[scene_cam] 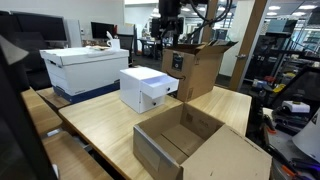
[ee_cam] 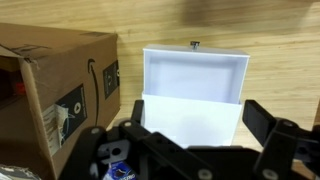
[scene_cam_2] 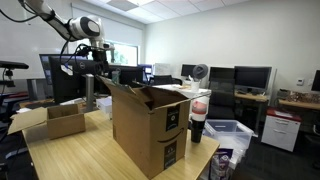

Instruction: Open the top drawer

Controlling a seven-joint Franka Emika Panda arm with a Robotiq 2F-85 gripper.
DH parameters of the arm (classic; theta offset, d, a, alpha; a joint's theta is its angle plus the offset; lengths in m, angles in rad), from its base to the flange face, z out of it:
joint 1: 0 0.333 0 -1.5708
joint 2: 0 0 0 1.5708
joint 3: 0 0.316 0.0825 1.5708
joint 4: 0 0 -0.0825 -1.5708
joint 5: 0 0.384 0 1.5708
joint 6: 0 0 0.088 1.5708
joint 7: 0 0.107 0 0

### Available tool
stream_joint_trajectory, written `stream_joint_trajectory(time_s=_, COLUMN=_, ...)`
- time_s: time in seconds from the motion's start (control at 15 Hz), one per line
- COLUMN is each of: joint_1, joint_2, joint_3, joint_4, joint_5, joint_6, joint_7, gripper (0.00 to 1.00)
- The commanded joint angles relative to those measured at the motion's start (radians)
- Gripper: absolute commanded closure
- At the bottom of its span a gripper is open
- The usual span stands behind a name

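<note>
Fingers (ee_cam: pixel 190 150) apart, hovering high above small white cube-shaped cabinet (scene_cam: pixel 145 90); top drawer (ee_cam: pixel 195 78) already pulled straight out.

Above my white cabinet (ee_cam: pixel 195 90) the air is free. A tall cardboard box (ee_cam: pixel 50 95) crowds one side; bare tabletop (ee_cam: pixel 280 60) flanks the other.

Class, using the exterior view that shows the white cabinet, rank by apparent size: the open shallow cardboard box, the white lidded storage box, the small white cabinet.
1. Open shallow cardboard box, though nearest the camera, so its rank is unsure.
2. White lidded storage box.
3. Small white cabinet.
</note>
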Motion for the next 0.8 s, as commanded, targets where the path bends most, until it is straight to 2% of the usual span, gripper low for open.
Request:
stream_joint_trajectory(time_s=0.0, joint_1=-0.025, joint_2=-0.046, joint_3=0.014, joint_4=-0.042, joint_5=-0.019, joint_6=0.012, joint_7=-0.037, gripper=0.0)
stream_joint_trajectory(time_s=0.73, joint_1=-0.05, joint_2=-0.065, joint_3=0.011, joint_4=-0.055, joint_5=-0.015, joint_6=0.006, joint_7=-0.038, gripper=0.0)
